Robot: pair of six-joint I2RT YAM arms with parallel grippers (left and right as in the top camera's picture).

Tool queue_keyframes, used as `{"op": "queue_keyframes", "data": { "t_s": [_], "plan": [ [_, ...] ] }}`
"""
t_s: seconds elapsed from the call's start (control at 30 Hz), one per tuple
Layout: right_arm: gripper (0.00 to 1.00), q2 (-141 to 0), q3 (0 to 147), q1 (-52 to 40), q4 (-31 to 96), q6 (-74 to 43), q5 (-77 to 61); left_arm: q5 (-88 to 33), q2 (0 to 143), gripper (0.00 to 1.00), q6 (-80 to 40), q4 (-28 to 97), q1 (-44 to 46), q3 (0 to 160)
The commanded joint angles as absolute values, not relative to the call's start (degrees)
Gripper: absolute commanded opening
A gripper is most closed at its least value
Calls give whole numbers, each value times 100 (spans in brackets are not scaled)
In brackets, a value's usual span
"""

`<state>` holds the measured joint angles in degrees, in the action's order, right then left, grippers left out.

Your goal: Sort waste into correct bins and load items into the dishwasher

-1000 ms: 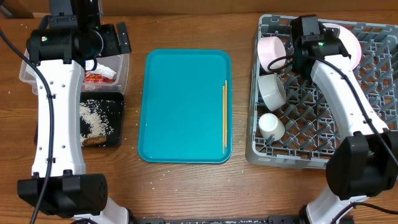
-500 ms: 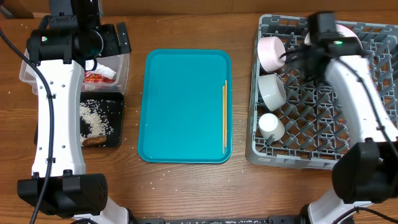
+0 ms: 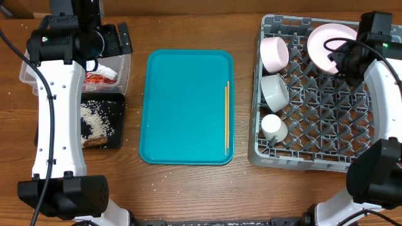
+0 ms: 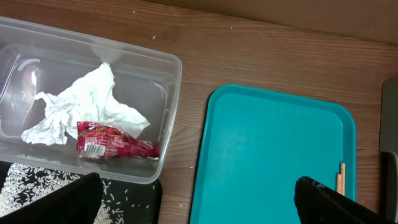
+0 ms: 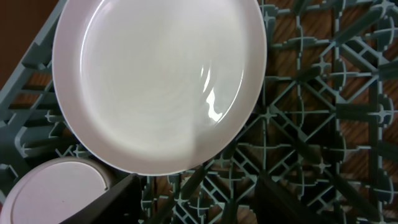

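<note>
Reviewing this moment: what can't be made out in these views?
Overhead: left arm covers much of the clear plastic rectangular tub and the shallow black rectangular tray's left side.
Left wrist: thin wooden chopsticks, mostly behind the left gripper.
Right wrist: pale round dish, cut by the corner.

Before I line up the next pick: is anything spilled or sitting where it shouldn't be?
A few loose white rice grains lie on the wooden table near the teal serving tray, outside the shallow black tray. The thin wooden chopsticks lie along the teal tray's right edge, not in the grey plastic dish rack.
</note>
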<state>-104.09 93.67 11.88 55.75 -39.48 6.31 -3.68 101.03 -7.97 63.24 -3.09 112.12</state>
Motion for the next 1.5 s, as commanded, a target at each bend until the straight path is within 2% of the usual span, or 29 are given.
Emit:
{"op": "queue_keyframes", "data": {
  "t_s": [0.0,0.57,0.7,0.87,1.03,1.1,1.2,1.47],
  "plan": [
    [59,-10460,9188,1216,5487,-4014,755,-390,10099,100,-727,6322,-298,11266],
    [53,-11128,8886,1262,4976,-4032,854,-390,10099,100,-727,6322,-298,11266],
    [45,-11251,8884,1262,4849,-4032,904,-390,10099,100,-727,6322,-298,11266],
    [40,-11253,8884,1269,4635,-4032,1048,-390,10099,100,-727,6322,-298,11266],
    [25,-11253,8884,1295,4525,-4007,1087,-390,10099,100,-727,6322,-298,11266],
    [14,-11253,8884,1295,4532,-4003,1160,-390,10099,100,-727,6322,-298,11266],
    [4,-11253,8884,1295,4528,-3787,1162,-390,10099,100,-727,6322,-298,11266],
    [4,-11166,8901,1295,4456,-3256,1199,-390,10099,100,-727,6322,-298,11266]
  ]
}}
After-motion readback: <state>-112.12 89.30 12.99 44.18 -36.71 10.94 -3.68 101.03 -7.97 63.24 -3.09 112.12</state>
